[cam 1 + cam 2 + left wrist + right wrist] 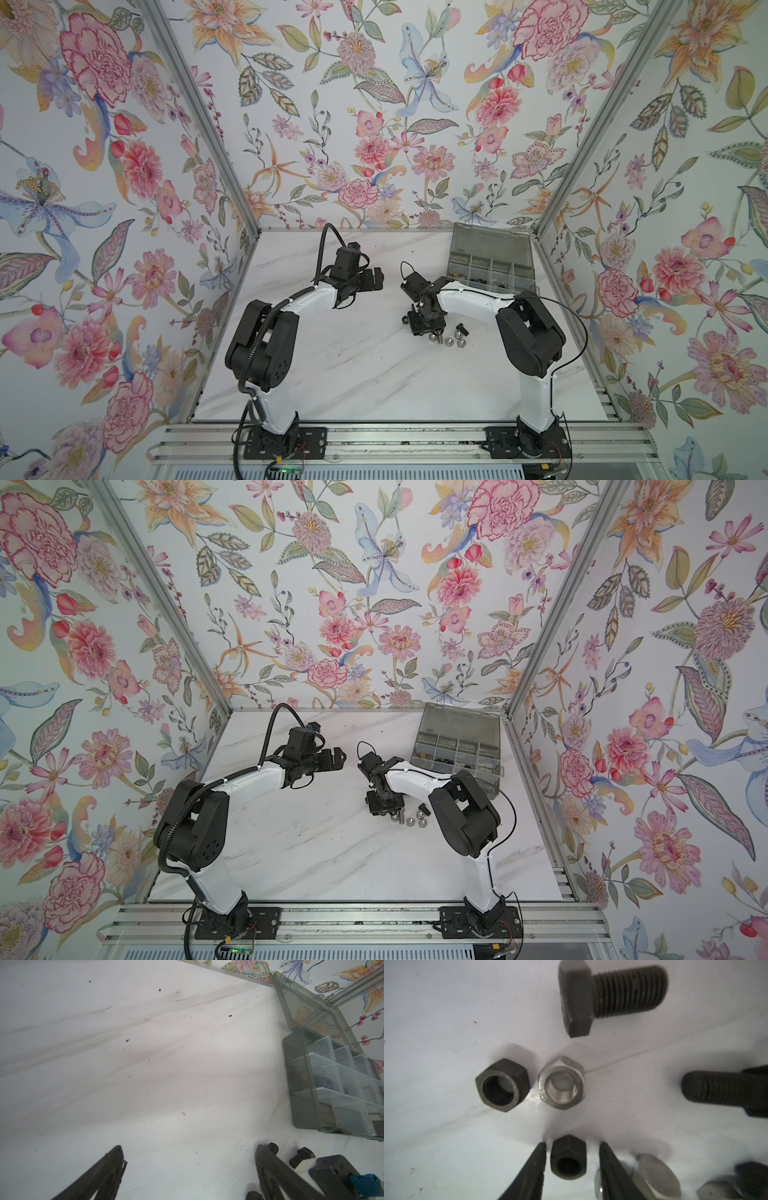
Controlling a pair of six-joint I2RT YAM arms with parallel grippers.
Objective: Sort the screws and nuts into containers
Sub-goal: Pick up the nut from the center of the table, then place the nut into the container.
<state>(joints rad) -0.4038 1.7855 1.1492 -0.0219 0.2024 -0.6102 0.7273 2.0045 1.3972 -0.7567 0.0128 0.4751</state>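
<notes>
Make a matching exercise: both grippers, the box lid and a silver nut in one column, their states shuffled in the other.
Column one
1. left gripper
2. right gripper
3. box lid
4. silver nut

Column two
A. lying flat, hole up
B. jaws apart, either side of a black nut
C. wide open, holding nothing
D. swung open

Pairs: 1-C, 2-B, 3-D, 4-A
</notes>
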